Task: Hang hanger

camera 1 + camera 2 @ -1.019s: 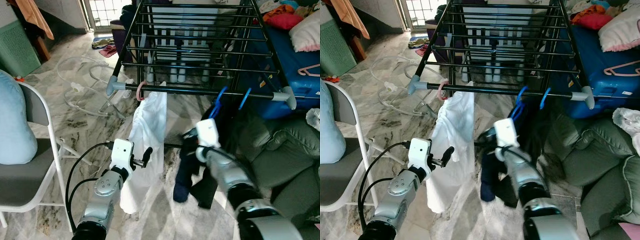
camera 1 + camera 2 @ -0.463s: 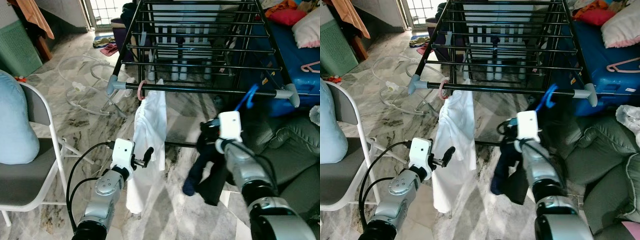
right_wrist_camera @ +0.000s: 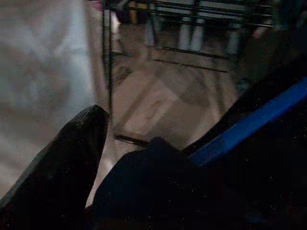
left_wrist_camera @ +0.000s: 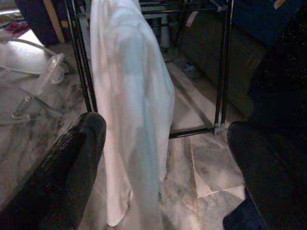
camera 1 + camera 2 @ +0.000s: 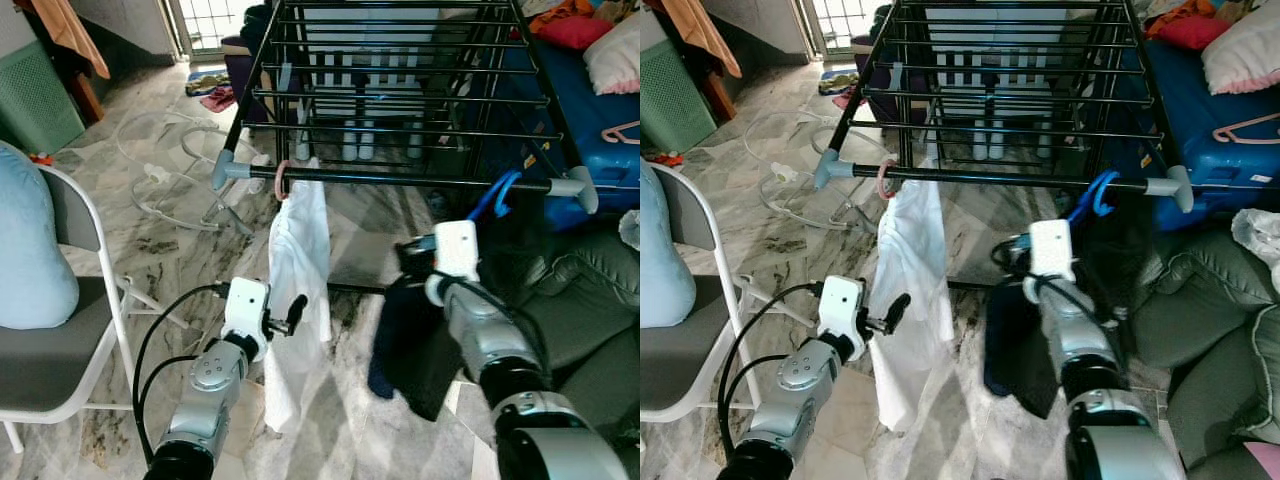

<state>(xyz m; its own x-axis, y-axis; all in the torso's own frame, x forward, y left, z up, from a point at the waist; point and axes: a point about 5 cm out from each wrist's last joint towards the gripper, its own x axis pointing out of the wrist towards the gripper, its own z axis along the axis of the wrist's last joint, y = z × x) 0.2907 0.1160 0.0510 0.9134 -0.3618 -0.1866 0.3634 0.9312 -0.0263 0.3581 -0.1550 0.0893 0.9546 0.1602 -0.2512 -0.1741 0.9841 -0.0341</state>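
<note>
A blue hanger (image 5: 495,195) carries a dark garment (image 5: 405,345). Its hook is up at the black drying rack's front rail (image 5: 400,180); I cannot tell whether it rests on the rail. My right gripper (image 5: 408,262) is shut on the hanger just below the rail. In the right wrist view, the blue hanger arm (image 3: 249,124) runs beside one black finger (image 3: 62,158). A white garment (image 5: 300,260) hangs from a pink hanger (image 5: 282,180) on the same rail. My left gripper (image 5: 293,312) stands open beside the white garment, its fingers (image 4: 72,163) wide apart and holding nothing.
A white folding chair (image 5: 90,230) with a pale blue cushion stands at the left. A grey-green sofa (image 5: 590,290) is at the right, and a blue box (image 5: 600,120) behind it bears a pink hanger (image 5: 620,135). A pale tubular frame lies on the marble floor.
My right gripper carried the blue hanger and dark garment rightward and up, so the hook now sits at the front rail. The dark garment has swung. My left arm held still.
</note>
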